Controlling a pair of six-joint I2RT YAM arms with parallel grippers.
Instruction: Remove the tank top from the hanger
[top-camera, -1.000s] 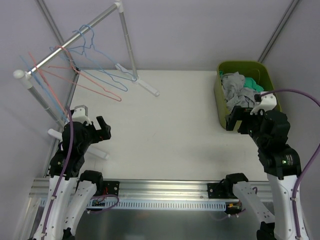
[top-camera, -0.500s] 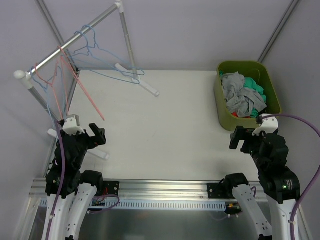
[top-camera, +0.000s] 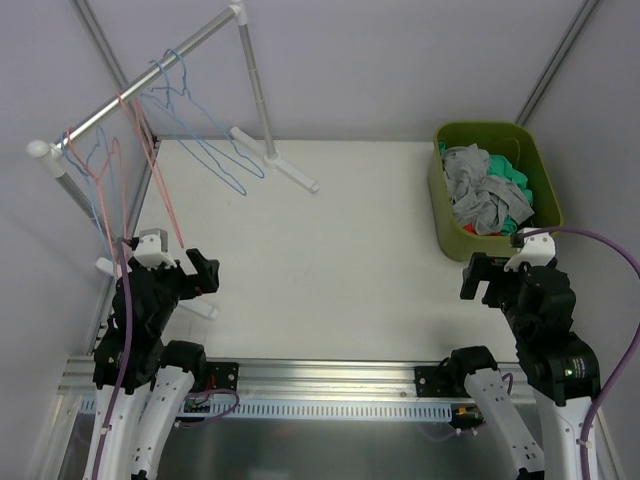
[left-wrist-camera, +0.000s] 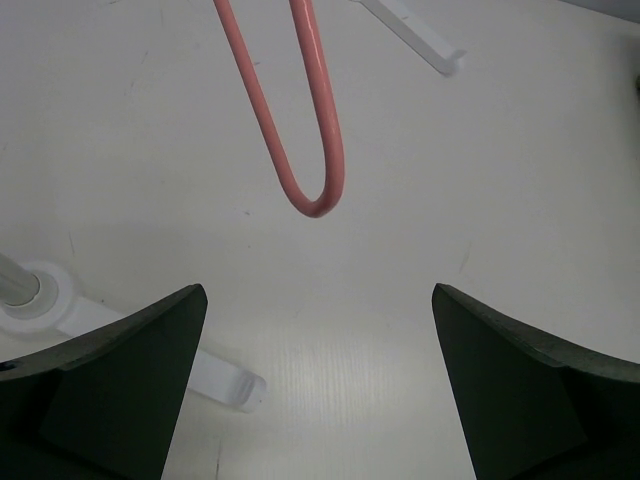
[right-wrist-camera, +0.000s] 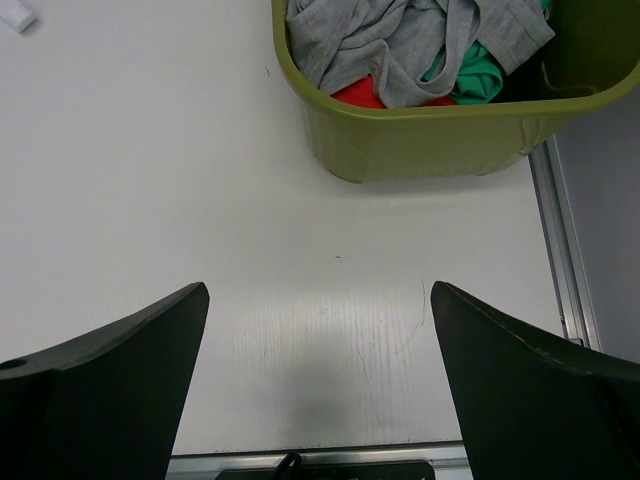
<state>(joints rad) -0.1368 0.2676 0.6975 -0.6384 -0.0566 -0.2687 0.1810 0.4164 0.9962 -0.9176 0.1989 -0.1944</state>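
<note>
- The left pincer (top-camera: 200, 272) hovered over the near-left part of the surface (top-camera: 340, 250). Its fingers stood wide apart, with nothing between them.
- The right pincer (top-camera: 481, 280) was on the near-right side, also spread wide and holding nothing. It was near the bin but not touching it.
- Just beyond the left pincer hung the lower bend of a pink hanger (left-wrist-camera: 313, 210). It was bare wire, above the surface, and neither finger touched it.
- Farther on the right stood a green bin (right-wrist-camera: 420, 140) with a heap of clothes inside. A grey garment (right-wrist-camera: 380, 40) with narrow straps lay on top, over something red and something green. This was most probably the tank top, though the folds made it hard to be sure.
- At the far left, the rail (top-camera: 200, 37) of the rack carried more wire hangers, pink and blue. No cloth was visible on any of them.
- Judging from this, the removal itself seemed already done: the hanger was free and the garment lay in the bin.
- The next move called only for a careful retreat to a rest pose. The left arm should keep away from the hanging wire, so as not to catch it.
</note>
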